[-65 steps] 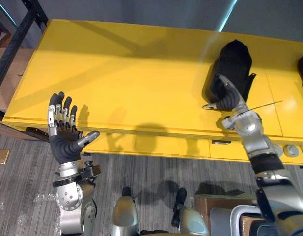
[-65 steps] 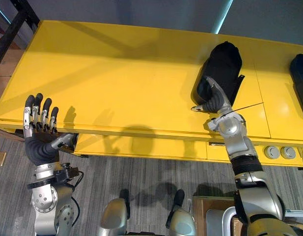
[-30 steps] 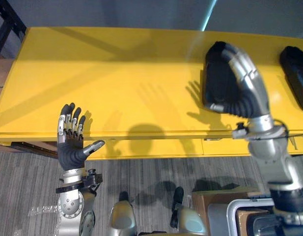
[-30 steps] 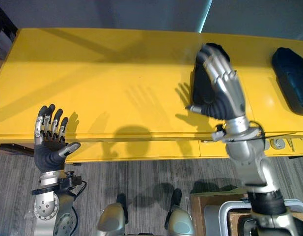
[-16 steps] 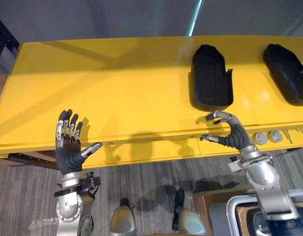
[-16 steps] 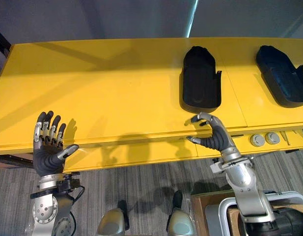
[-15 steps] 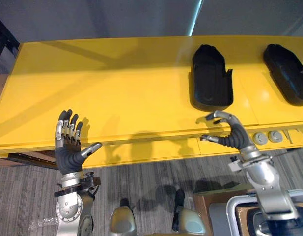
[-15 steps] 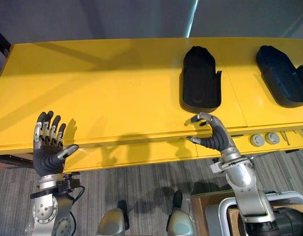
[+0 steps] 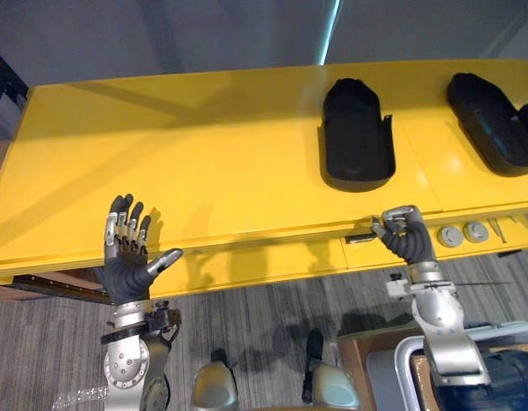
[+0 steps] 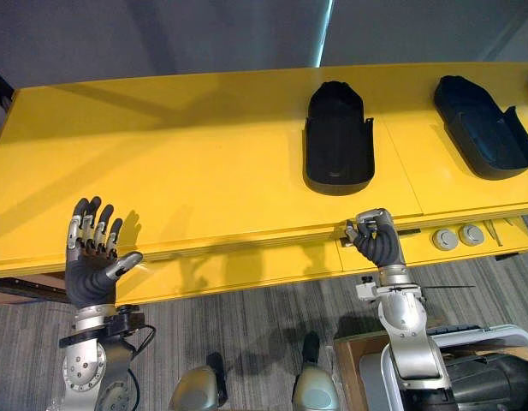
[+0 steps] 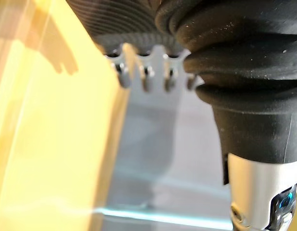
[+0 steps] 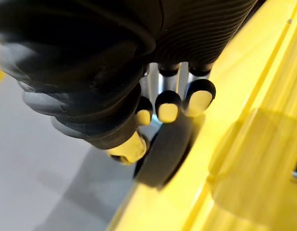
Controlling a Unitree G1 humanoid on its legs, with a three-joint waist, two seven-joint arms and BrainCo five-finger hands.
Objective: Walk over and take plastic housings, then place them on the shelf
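Head views, from above. Two black plastic housings lie on the yellow table (image 10: 178, 154), hollow side up and well apart. The nearer housing (image 10: 336, 141) sits right of the table's middle, its closed, rounded end toward the robot. The second housing (image 10: 484, 128) lies toward the table's right end, set at a slant. Neither is touched by a hand.

The right hand (image 10: 372, 238) is at the table's front edge, just below the nearer housing. It is clenched, with the fingers folded into the palm and grasping nothing. In the right wrist view the dark fingertips (image 12: 168, 107) curl in beside the ribbed cover, and the nearer housing (image 12: 162, 154) appears past them as a dark rounded shape on the yellow surface.

The left hand (image 10: 91, 257) is raised at the front edge toward the table's left end, released, with the fingers straight and spread and the thumb out to the side. The left wrist view shows its fingers (image 11: 146, 79) extended beside the yellow edge.

Two round silver fittings (image 10: 445, 240) sit side by side on the table's front face, right of the right hand. Grey striped floor (image 10: 246, 325) lies below the table, and a grey wall (image 10: 161, 38) stands behind it.
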